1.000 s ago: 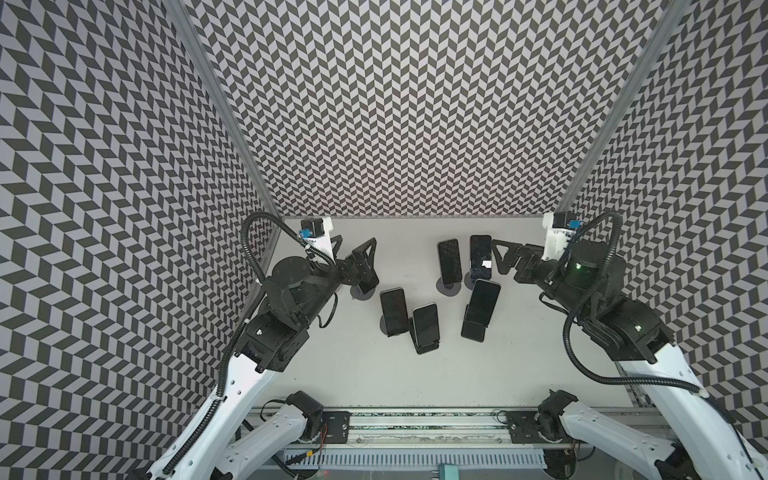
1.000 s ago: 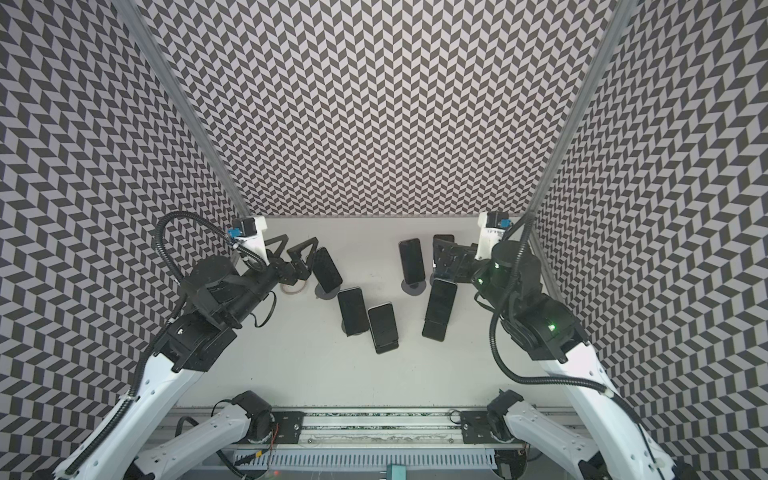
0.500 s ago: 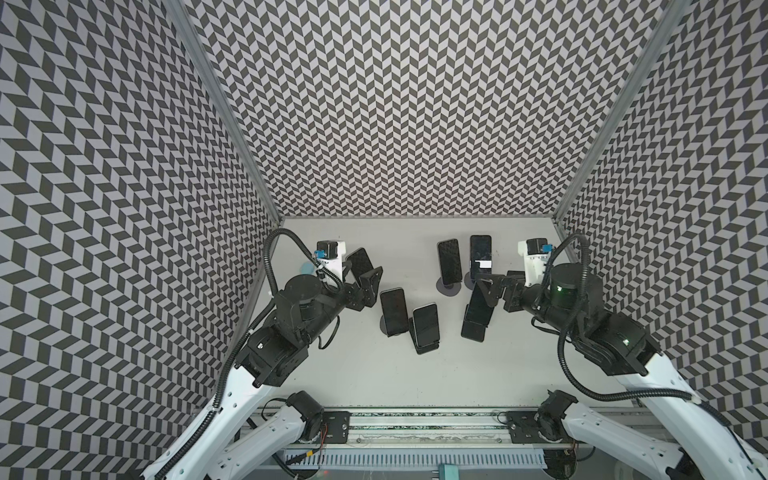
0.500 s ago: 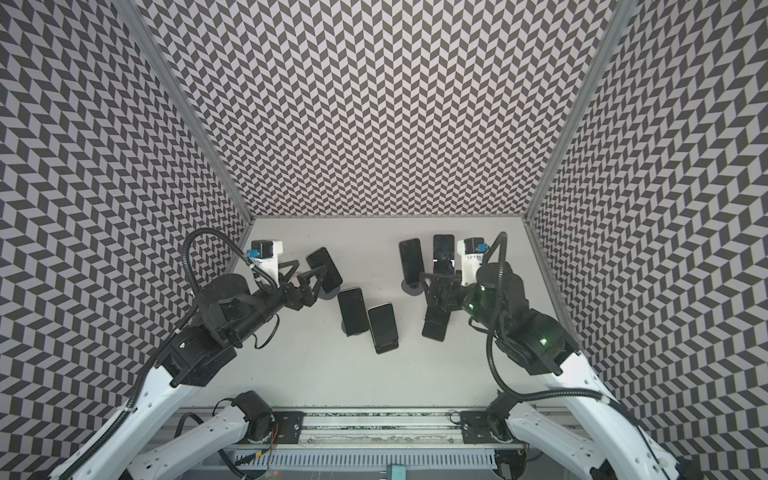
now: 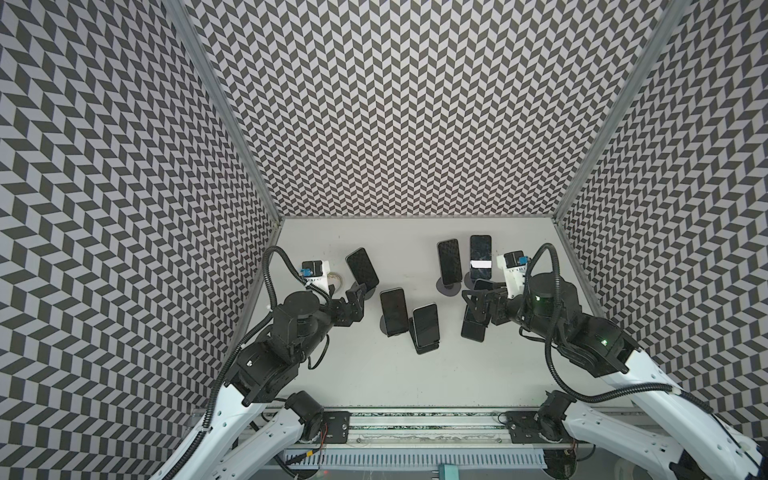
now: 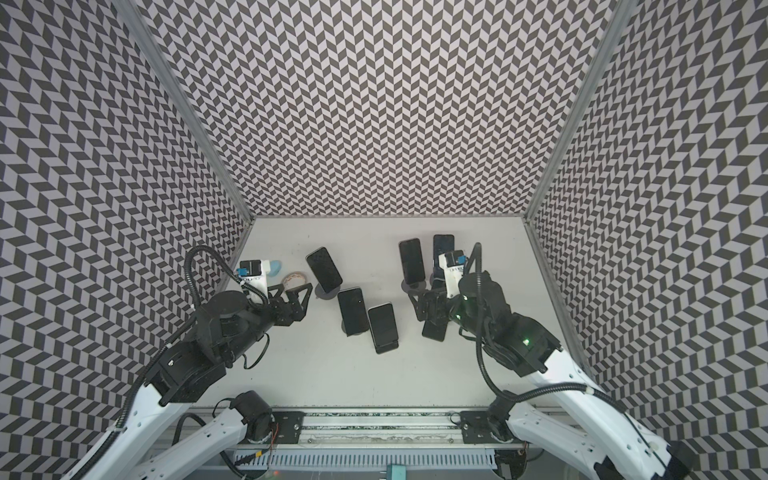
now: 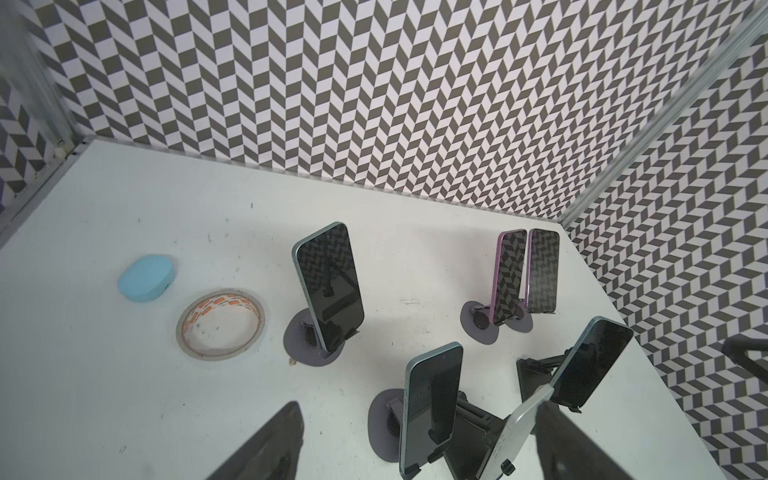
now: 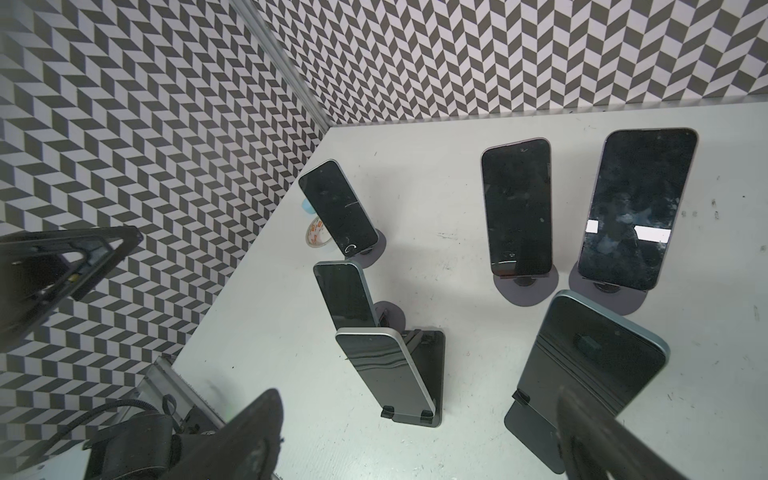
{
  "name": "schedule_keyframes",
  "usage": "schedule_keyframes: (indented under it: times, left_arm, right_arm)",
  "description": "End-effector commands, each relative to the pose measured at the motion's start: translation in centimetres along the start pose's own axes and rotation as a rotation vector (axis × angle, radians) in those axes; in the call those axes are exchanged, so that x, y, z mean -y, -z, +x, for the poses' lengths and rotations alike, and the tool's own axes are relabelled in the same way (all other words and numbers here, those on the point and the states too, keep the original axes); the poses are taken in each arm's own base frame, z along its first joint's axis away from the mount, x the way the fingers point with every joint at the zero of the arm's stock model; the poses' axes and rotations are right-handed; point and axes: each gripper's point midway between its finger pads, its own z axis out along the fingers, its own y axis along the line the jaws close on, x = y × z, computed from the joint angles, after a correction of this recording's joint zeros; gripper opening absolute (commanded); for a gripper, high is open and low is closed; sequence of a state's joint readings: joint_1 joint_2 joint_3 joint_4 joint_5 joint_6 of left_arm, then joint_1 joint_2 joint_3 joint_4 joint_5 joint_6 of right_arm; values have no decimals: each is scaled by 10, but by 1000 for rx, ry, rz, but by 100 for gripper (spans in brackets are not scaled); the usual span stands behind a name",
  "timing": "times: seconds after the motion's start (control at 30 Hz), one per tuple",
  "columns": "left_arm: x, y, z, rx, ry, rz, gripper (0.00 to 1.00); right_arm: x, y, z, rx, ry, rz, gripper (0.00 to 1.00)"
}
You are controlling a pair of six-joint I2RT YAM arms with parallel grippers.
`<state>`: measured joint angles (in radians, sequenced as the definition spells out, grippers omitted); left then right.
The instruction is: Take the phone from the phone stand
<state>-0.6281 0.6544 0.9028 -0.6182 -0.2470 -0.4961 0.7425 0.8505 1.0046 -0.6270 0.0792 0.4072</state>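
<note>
Right pincer (image 5: 469, 309) apart, now nearer front-right phone (image 5: 473, 331), left pincer (image 5: 357, 303) apart, drawn back

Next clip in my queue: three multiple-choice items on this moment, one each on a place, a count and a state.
1. Where does the tape roll lie? A) left of the leftmost phone B) between the two back phones C) on the front rail
2. How many phones are there? A) four B) six C) eight
3. Jaws of the left gripper: A) open, empty B) shut on a phone C) shut on tape
1 A: it lies beside that phone. 2 B: both top views show six. 3 A: jaws spread, gripping nothing.
</note>
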Motion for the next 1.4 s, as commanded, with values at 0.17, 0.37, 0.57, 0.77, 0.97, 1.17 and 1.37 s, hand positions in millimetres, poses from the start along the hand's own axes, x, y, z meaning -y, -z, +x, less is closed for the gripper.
schedule_keyframes:
  times: [0.17,0.37,0.57,0.77,0.97,1.17,1.37]
  left_arm:
    - [-2,-18,1,4,-9,-40,94]
    - [-14,-24,15,1,-99,-80,95]
    - [-23,-20,18,83,-167,-71,91]
    - [-27,-16,39,65,-174,-32,88]
    - [-14,-13,39,100,-211,54,88]
    - [4,-18,53,58,-265,165,89]
    - [23,-25,72,-25,-299,277,88]
  right_arm:
    - [-17,-10,6,45,25,-37,99]
    - [-39,-20,26,45,55,-112,94]
    - [-57,-35,54,80,141,-130,94]
    - [-55,-45,64,98,146,-59,94]
    - [-54,-45,77,22,44,-43,94]
    - [-47,-52,106,-21,-5,-34,92]
    - [-38,-63,116,-16,5,30,92]
